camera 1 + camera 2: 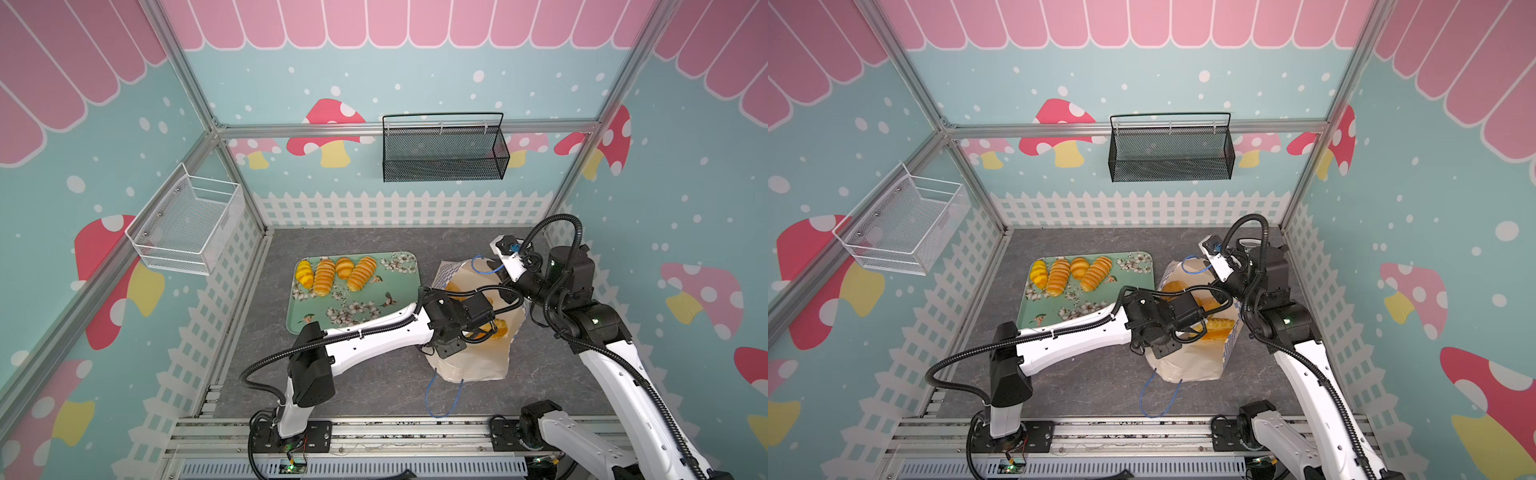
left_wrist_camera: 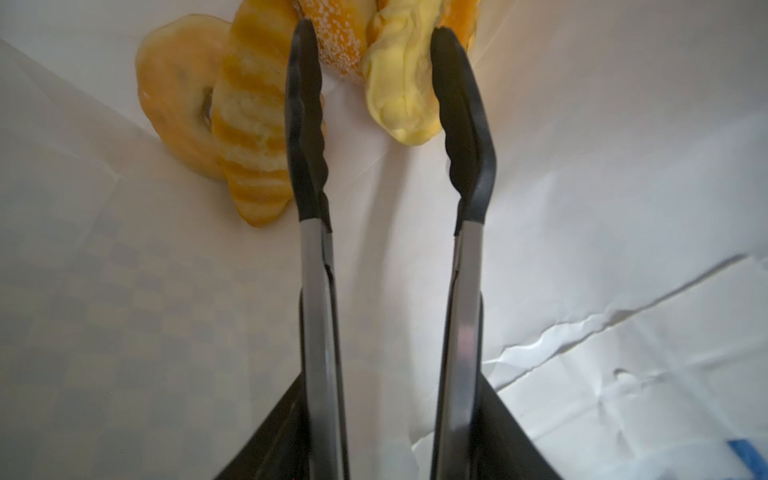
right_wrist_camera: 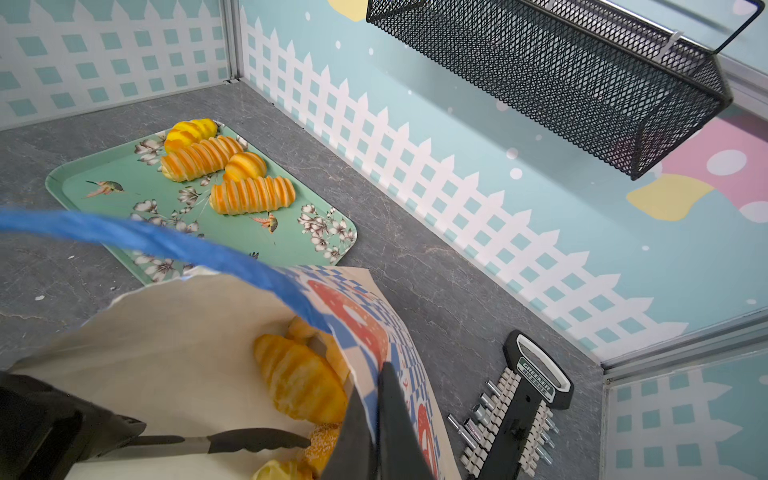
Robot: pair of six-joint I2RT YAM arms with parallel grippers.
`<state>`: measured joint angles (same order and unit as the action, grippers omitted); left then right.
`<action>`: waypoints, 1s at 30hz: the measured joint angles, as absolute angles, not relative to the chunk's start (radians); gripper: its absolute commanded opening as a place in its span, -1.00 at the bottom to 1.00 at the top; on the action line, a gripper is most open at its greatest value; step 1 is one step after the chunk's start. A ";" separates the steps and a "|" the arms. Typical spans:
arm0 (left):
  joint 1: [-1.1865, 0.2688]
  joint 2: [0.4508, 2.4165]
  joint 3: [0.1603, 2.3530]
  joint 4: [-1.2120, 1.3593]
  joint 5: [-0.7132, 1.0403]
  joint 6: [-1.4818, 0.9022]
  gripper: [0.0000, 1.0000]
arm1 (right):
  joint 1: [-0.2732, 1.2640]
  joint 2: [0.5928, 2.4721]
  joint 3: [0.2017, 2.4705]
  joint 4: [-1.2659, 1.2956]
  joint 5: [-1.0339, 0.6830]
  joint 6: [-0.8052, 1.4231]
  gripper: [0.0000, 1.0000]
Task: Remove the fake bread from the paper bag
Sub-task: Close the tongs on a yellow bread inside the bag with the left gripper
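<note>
The bag (image 1: 469, 365), cream with a blue-checked band, was stood open. 4 ridged orange loaves (image 1: 332, 272) were laid on the tray (image 1: 395, 282); more bread (image 2: 249, 124) was seen inside.

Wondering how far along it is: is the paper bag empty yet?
Not empty: several bread pieces lie inside the paper bag, ahead of the tongs.

A grey marbled stone-look floor (image 1: 365, 395) is enclosed by pale teal printed walls (image 1: 415, 83) with a pink scalloped awning border (image 1: 353, 25), red spotted mushrooms (image 1: 328, 124) and a white picket fence strip (image 1: 395, 208). Silver aluminium rails (image 1: 291, 131) frame them. A black mesh metal basket (image 1: 444, 153) hangs on the back wall, a white wire mesh basket (image 1: 187, 224) on the left wall.
</note>
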<state>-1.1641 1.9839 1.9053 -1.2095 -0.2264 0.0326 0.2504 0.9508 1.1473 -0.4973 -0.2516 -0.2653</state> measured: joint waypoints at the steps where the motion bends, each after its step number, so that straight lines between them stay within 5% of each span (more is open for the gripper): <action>1: -1.162 1.985 1.908 -1.210 -0.219 0.029 0.05 | 0.250 0.951 1.147 -0.496 -0.251 -0.265 -1.00; 16: -1.162 2.032 1.921 -1.208 -0.100 0.010 0.02 | 0.250 0.951 1.141 -0.492 -0.251 -0.265 -1.00; 30: -1.156 2.017 1.921 -1.208 -0.091 0.004 -0.79 | 0.250 0.952 1.137 -0.493 -0.243 -0.261 -1.00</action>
